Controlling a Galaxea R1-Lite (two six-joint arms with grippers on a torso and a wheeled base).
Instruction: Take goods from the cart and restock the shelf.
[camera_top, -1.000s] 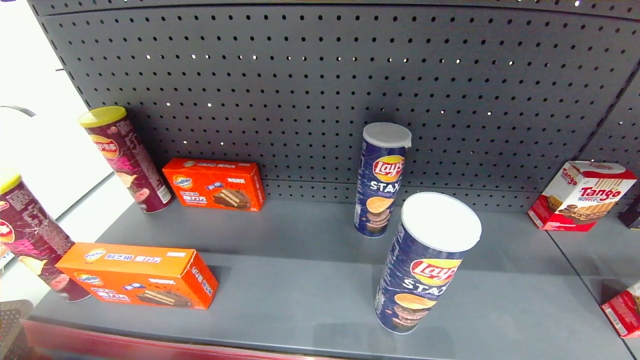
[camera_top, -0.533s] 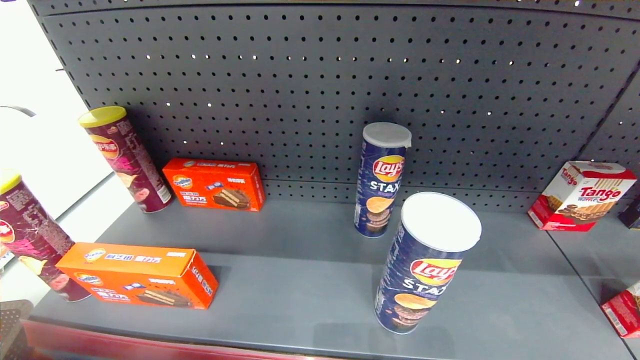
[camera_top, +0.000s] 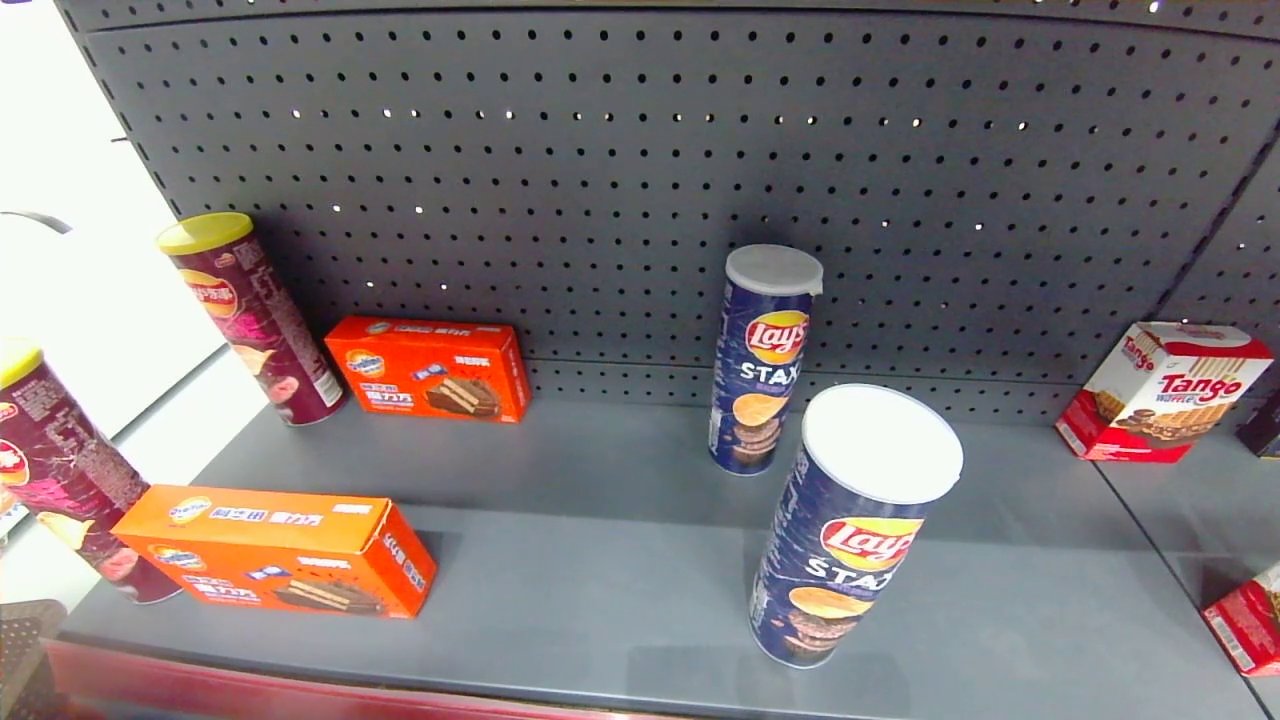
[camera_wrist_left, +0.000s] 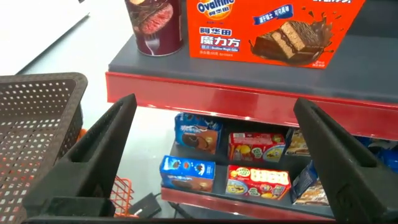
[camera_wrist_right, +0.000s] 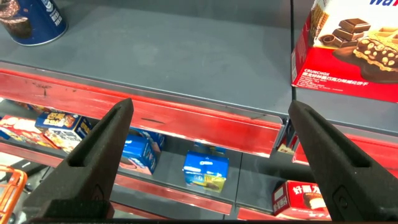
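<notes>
On the grey shelf (camera_top: 620, 590) stand two dark blue chip cans, one near the front (camera_top: 850, 525) and one at the back (camera_top: 765, 360). Two maroon chip cans (camera_top: 250, 315) (camera_top: 60, 470) and two orange wafer boxes (camera_top: 430, 368) (camera_top: 275, 550) sit at the left. My left gripper (camera_wrist_left: 217, 162) is open and empty, below the shelf's red front edge (camera_wrist_left: 249, 96), under an orange box (camera_wrist_left: 267, 31). My right gripper (camera_wrist_right: 208, 165) is also open and empty, in front of the red shelf edge (camera_wrist_right: 186, 121), between a blue can (camera_wrist_right: 31, 22) and a white-red box (camera_wrist_right: 348, 46).
A dark mesh cart basket (camera_wrist_left: 37, 130) is beside the left gripper. A lower shelf holds small blue and red snack boxes (camera_wrist_left: 255, 180) (camera_wrist_right: 205, 171). White-red wafer boxes (camera_top: 1165, 390) sit at the shelf's right. A perforated back panel (camera_top: 650, 180) closes the shelf behind.
</notes>
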